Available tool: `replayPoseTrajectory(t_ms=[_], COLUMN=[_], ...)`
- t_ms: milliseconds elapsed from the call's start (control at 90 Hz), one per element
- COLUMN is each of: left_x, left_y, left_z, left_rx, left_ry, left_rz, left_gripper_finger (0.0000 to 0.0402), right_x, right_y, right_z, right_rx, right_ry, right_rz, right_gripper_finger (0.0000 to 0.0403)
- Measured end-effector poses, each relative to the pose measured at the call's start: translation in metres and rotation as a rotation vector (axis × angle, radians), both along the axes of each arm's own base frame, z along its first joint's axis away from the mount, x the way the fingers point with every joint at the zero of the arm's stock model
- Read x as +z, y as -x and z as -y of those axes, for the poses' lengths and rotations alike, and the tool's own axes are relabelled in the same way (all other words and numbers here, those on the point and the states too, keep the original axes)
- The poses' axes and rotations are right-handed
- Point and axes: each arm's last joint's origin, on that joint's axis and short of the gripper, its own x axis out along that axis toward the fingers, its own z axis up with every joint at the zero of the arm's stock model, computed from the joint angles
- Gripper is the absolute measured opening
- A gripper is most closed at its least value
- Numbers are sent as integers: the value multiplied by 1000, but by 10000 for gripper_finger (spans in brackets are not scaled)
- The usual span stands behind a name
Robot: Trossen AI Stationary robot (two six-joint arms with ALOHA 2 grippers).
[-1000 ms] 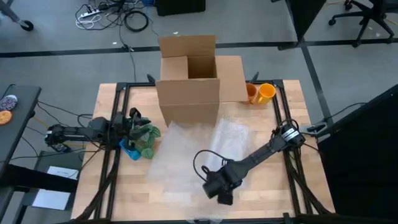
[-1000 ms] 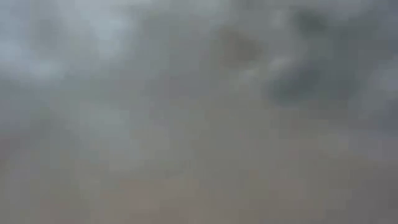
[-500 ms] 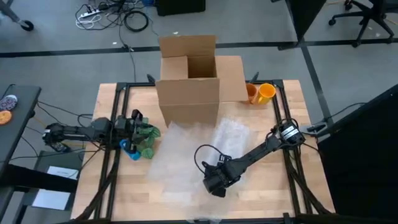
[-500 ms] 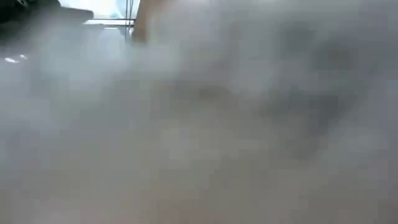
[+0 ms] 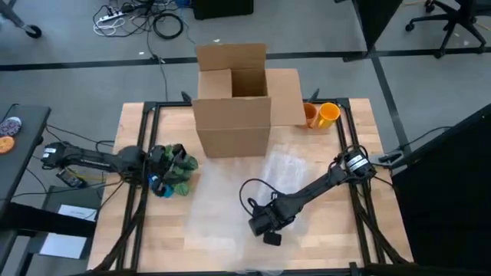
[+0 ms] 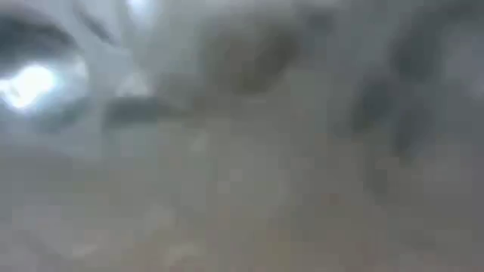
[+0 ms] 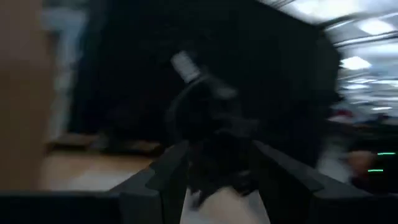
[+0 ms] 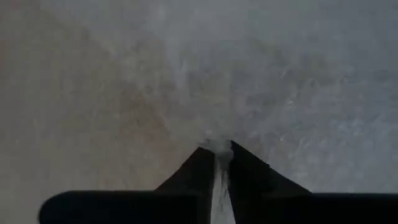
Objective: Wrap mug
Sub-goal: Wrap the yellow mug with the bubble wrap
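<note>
The right hand (image 5: 263, 228), low centre of the frame, pinches the bubble wrap (image 5: 230, 195). The mug (image 5: 175, 170) lies to its left, near the empty left hand (image 5: 163, 170) beside the wrap's left edge.

Brown cardboard box (image 5: 232, 100), orange cups (image 5: 322, 114), clear bubble wrap (image 5: 253, 192) — green-patterned blue-based mug (image 5: 173, 172) on light wood table (image 5: 337, 238).

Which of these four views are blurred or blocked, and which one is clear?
High view: clear, table and both arms sharp. Low view: only grey haze, nothing can be told. Left wrist view: dark and smeared. Right wrist view: close on bubble wrap, pinched by the right gripper.
</note>
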Motion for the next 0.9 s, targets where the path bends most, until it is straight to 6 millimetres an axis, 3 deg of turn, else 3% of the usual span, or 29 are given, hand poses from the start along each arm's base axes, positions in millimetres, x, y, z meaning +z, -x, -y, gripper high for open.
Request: replayPoseTrajectory(t_ms=[189, 467, 578, 900], left_x=[-1, 3, 7, -11], left_y=[-6, -36, -55, -121], left_z=[17, 36, 41, 63], left_rx=[-56, -66, -26, 32], left_ry=[-66, -84, -84, -100], left_rz=[53, -15, -59, -254], left_gripper_finger=[156, 156, 156, 156], right_x=[6, 15, 15, 7], right_y=[-1, 2, 2, 16], right_z=[-1, 2, 3, 22], right_rx=[42, 59, 55, 40], right_ry=[24, 108, 161, 425], right_rz=[2, -28, -4, -92], right_gripper_finger=[4, 5, 11, 26])
